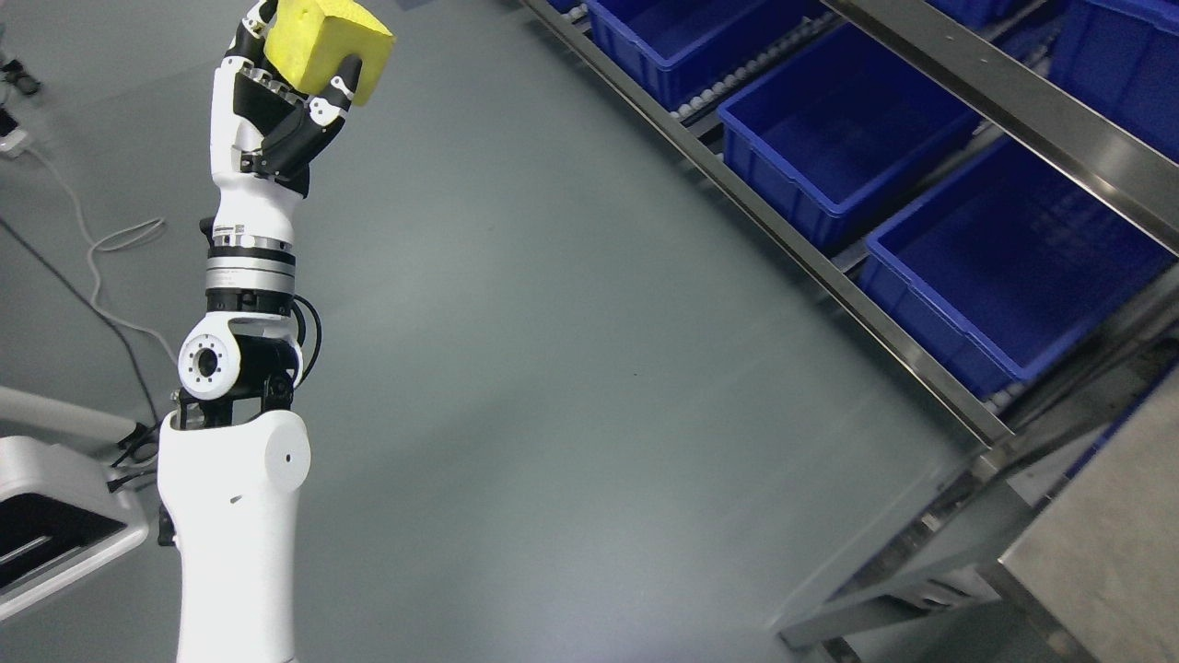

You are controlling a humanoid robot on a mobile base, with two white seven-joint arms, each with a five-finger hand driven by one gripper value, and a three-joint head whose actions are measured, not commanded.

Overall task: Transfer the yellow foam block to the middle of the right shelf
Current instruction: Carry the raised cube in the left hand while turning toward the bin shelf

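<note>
While the left arm is raised upright from the bottom edge of the head view, the yellow foam block (327, 46) is held high at the upper left of the picture, clamped in the left hand (281, 106). Black and white fingers (336, 87) are curled around the block's lower and left sides, and its top is cut off by the picture's upper edge. The block is carried over the bare grey floor (553, 322), well apart from the shelf (792, 249) at the right. That shelf is built of steel rails running diagonally, and three blue bins (829, 138) are seen lined up on its roller tracks, their insides shown bare. A further metal level (1013, 101) is set above them, with more blue bins partly seen beyond it. White and dark cables (101, 258) are trailed across the floor at the left, beside a white piece of equipment (55, 516) at the lower left corner. A grey flat surface (1105, 543) is visible at the lower right.
</note>
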